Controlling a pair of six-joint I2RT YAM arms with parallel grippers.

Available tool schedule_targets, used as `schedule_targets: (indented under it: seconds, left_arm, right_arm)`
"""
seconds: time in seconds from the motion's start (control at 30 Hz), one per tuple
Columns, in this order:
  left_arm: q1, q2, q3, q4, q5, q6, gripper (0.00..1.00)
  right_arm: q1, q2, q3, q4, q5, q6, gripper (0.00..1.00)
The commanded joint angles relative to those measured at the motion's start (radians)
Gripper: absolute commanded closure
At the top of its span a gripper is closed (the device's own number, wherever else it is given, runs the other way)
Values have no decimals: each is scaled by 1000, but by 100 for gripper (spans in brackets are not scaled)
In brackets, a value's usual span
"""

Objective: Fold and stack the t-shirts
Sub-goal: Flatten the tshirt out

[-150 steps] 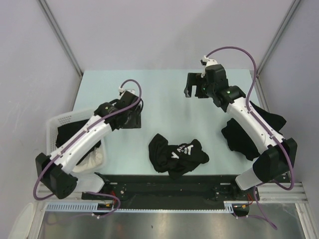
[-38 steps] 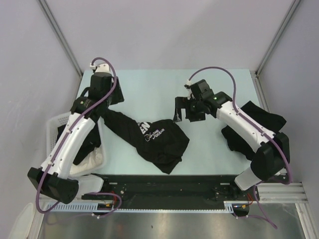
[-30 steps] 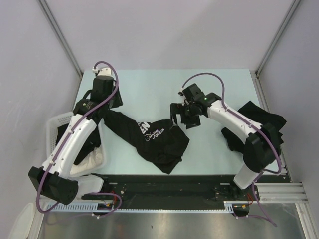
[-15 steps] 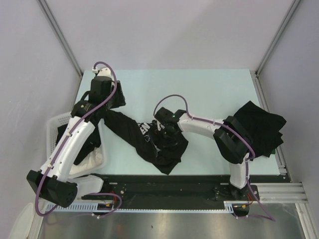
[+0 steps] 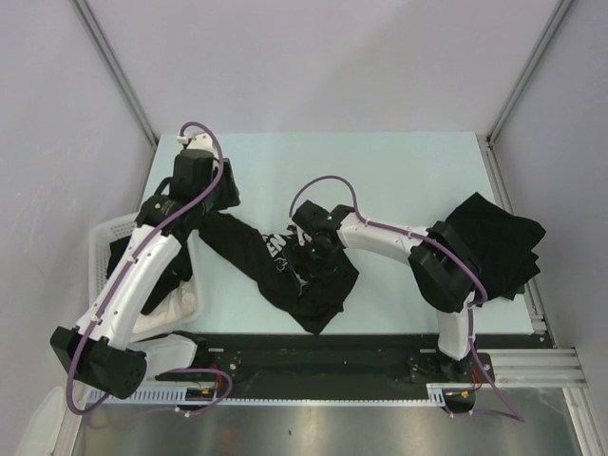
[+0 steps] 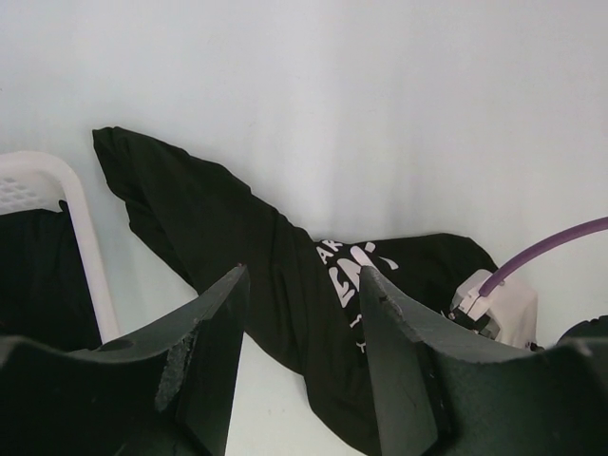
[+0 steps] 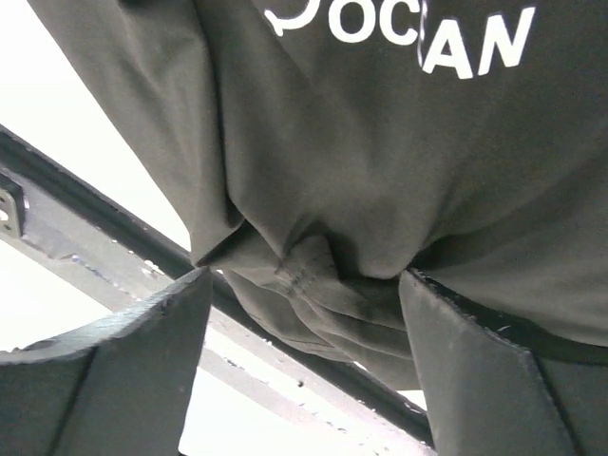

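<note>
Black t-shirt [image 5: 304, 271] at near edge of the table [image 5: 380, 171]: our right gripper [image 7: 306, 280] straddles its bunched cloth, jaws wide, to pinch; left gripper [image 6: 302, 275] gapes empty

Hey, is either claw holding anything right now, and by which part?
Nothing looks held. The left claw hangs open above the t-shirt; the right claw straddles its bunched fabric below the lettering, jaws open.

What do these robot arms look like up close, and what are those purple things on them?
The left arm and right arm both have white shells with black joints and bases. A purple cable loops along each. The fingers are broad, matte black wedges.
</note>
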Motion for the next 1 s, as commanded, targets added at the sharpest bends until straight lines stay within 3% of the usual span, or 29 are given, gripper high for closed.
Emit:
schedule_targets:
  seconds: [0.0, 0.23, 0.27, 0.33, 0.37, 0.4, 0.63, 0.77, 0.97]
  left_arm:
    - [4, -26, -10, 34, 19, -3, 45]
    - [3, -23, -11, 40, 30, -3, 46]
    - [3, -23, -13, 39, 32, -2, 46]
    - [3, -23, -14, 39, 32, -2, 46]
    - [3, -21, -14, 40, 32, 0, 46]
    - [3, -21, -14, 39, 35, -2, 46]
    - [3, -35, -42, 39, 30, -6, 46]
    - [3, -40, -53, 33, 24, -6, 47]
    - [3, -49, -62, 26, 27, -5, 47]
  right_arm:
    - [-4, -10, 43, -45, 37, -29, 21]
    - [-10, -6, 47, -57, 46, -32, 46]
    - [-10, -5, 47, -60, 43, -32, 67]
    - [-11, 3, 47, -65, 42, -32, 82]
    - [-11, 4, 48, -66, 46, -30, 95]
    - [-11, 6, 48, -70, 48, -30, 100]
    - [-30, -16, 85, -105, 100, -38, 100]
    - [-88, -43, 176, -160, 259, -65, 100]
    - [-316, -40, 381, -234, 411, -113, 100]
